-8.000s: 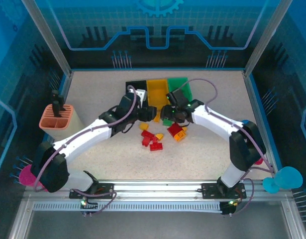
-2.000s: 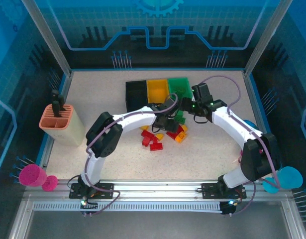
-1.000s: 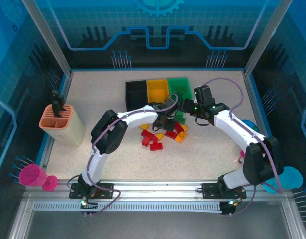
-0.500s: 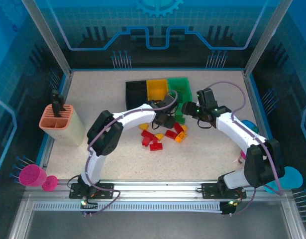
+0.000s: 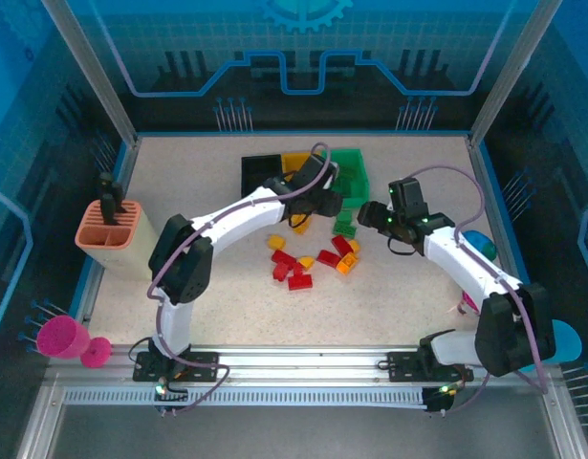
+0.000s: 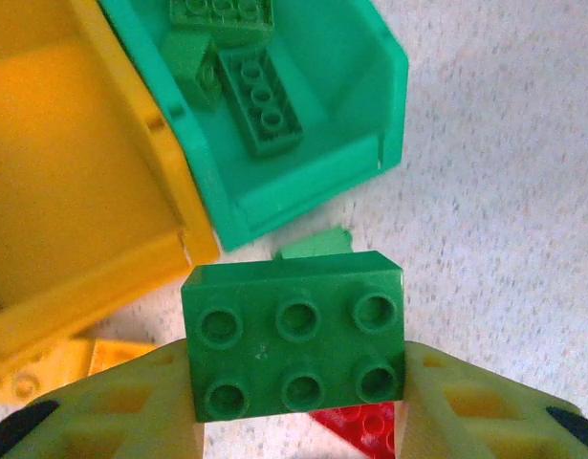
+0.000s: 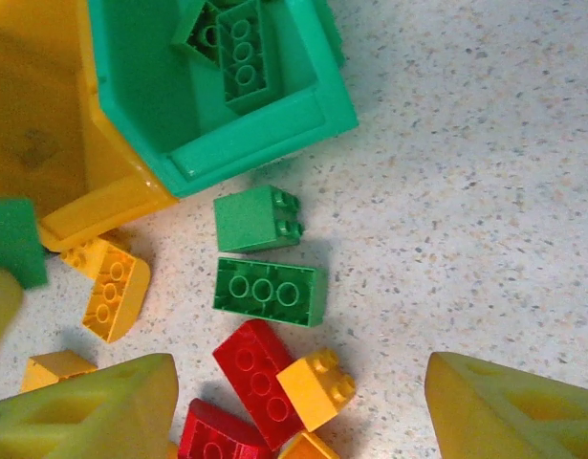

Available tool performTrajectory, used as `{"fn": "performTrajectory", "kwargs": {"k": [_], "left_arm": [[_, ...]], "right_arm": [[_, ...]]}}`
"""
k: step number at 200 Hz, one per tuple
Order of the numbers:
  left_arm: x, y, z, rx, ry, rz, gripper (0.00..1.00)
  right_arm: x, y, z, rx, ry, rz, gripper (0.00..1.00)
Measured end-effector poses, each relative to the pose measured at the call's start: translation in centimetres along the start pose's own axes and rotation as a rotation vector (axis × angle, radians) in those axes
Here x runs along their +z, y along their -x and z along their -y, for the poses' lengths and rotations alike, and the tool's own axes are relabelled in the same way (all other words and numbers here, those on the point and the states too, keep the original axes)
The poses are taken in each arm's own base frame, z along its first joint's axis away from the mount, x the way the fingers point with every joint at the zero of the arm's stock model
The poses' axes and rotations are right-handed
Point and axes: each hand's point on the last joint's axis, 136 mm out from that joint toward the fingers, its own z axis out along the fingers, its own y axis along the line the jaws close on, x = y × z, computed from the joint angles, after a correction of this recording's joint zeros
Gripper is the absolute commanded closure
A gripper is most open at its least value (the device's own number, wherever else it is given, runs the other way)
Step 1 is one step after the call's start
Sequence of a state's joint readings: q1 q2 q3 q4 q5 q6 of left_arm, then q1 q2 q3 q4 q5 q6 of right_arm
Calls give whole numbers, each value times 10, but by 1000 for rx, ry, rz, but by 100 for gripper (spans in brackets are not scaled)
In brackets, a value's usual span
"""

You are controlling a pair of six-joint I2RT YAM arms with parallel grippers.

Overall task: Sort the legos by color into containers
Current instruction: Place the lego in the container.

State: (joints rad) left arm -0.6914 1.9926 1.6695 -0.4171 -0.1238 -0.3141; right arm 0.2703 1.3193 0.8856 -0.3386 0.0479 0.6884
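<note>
On the speckled table (image 5: 179,210) a black bin (image 5: 258,170), a yellow bin (image 6: 74,172) and a green bin (image 6: 303,182) are set side by side. The left pincer (image 6: 295,406) is pinched on a green brick (image 6: 294,349), held above the table just in front of the green bin. The right pincer (image 7: 298,421) is spread, with nothing gripped, over loose red bricks (image 7: 260,373), yellow bricks (image 7: 317,387) and two green pieces (image 7: 270,290). Sorted green bricks (image 6: 260,100) are seen inside the green bin.

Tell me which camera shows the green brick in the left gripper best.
Left wrist: the green brick sits centred between the fingers, six studs clear. Right wrist catches just a corner at its left edge. From the top external camera the left gripper largely hides it.
</note>
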Motion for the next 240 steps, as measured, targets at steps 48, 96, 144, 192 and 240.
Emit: {"fn": "performTrajectory", "kwargs": {"k": [48,96,144,192,240], "left_arm": [[19,31,3,-19,-30,53,54],[39,38,11,-9,-60,51,53],[51,58,17,-13,-77,83,52],[65,71,14,-2,-55,90,3],[49,55,2,-19,-22,79,1]], "right_arm": [[-3,-18,19,17,-24,-16,31],[-3,-22,26,24,-33,-20,31],[-7,-19,25,27,-23,-5,31],[-7,-22,26,28,-20,-7,31],[-11,-19,24,27,-9,5,32]]}}
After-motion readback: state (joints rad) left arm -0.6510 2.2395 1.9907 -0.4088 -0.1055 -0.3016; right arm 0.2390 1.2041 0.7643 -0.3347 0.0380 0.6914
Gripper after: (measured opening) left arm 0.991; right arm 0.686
